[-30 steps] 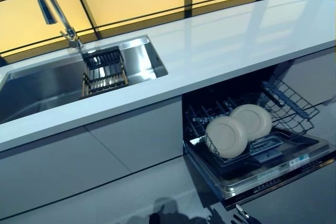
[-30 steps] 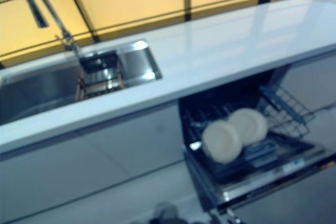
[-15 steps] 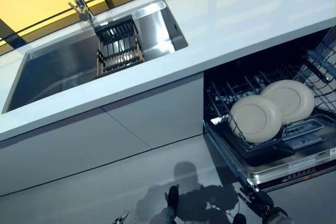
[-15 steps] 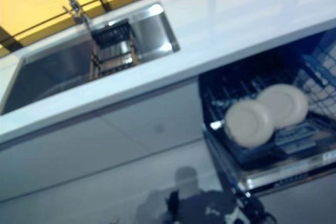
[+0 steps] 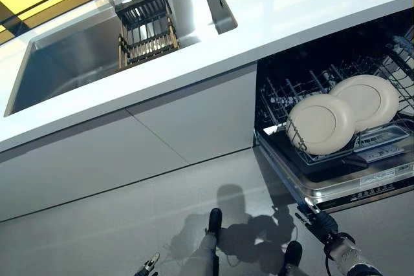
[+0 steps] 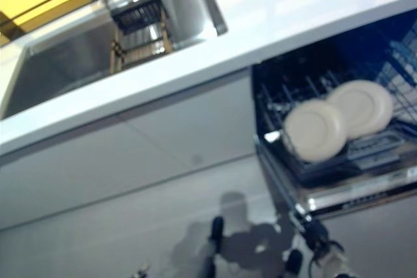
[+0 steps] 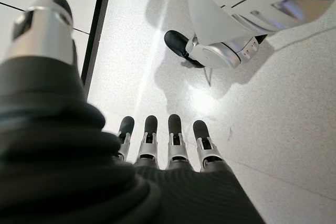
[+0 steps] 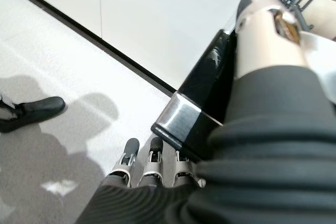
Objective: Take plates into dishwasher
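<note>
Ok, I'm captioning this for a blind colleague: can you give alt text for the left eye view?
Two beige plates stand on edge in the rack of an open dishwasher under a white counter. A steel sink holding a small drying rack sits to the left.

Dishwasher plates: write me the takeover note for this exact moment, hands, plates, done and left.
Left hand: open, fingers straight, hanging over the floor, holding nothing.
Right hand: open, empty, low beside the corner of the open dishwasher door.
Plates: two plates, the front one and the one behind it, stand on edge and overlapping in the lower rack of the dishwasher.
Sink: only a dish rack shows in it; no plates visible there or on the counter.
Done: both visible plates loaded.
Left: nothing visible to load; the door is not yet closed.
</note>
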